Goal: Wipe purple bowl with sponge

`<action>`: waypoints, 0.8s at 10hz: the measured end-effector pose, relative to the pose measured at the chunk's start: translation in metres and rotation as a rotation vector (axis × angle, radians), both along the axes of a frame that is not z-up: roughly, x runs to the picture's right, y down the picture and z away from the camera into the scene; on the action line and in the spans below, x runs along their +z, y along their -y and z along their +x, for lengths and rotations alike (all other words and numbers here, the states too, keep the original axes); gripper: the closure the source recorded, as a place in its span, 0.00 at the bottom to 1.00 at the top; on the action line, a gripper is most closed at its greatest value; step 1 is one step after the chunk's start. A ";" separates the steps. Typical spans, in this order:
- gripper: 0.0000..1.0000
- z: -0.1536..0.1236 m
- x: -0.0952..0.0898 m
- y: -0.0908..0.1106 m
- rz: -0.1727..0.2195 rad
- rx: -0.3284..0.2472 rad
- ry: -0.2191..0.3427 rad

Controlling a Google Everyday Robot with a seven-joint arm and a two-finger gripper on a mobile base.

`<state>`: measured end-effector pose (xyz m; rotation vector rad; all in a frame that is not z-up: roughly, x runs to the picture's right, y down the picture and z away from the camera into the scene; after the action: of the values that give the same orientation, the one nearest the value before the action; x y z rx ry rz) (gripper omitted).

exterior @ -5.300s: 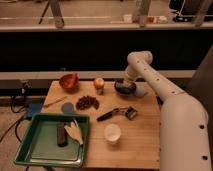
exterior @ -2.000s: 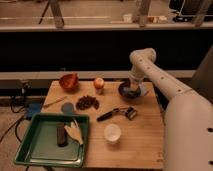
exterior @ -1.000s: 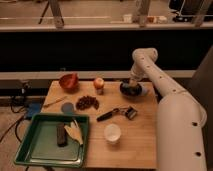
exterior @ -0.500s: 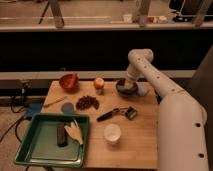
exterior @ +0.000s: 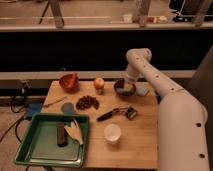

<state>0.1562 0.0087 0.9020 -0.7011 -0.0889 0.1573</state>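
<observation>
1. Dark wall panels and a pale rail run behind a wooden table (exterior: 140, 145), whose near edge is cut off by the bottom of the view.
2. The white arm reaches in from the right, and its bulk hides the table's right side.
3. The end effector (exterior: 127, 85) hangs down into the purple bowl (exterior: 120, 90) at the table's back edge; whether it is apart or together cannot be told.
4. A pale patch (exterior: 128, 89) shows inside the bowl, too blurred to name.
5. A grey disc (exterior: 144, 91) lies just beside the bowl on its right, and a round fruit (exterior: 99, 83) sits near its left.
6. The orange-red bowl (exterior: 69, 81) stands at the back left corner, well apart from the purple one.
7. Mid-table lie a dark heap (exterior: 88, 102), a black-handled tool (exterior: 119, 113) and a white cup (exterior: 112, 133), with bare wood between them.
8. A green tray (exterior: 30, 150) fills the front left corner and holds a dark bar (exterior: 61, 134) beside a pale husk-like thing (exterior: 75, 131).
</observation>
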 end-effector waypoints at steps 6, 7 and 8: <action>1.00 0.044 -0.005 0.011 0.000 0.000 -0.148; 1.00 0.046 -0.002 0.016 0.007 0.001 -0.160; 1.00 0.047 0.007 0.022 0.018 0.007 -0.170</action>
<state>0.2032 -0.0132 0.9088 -0.6669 0.0693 0.2221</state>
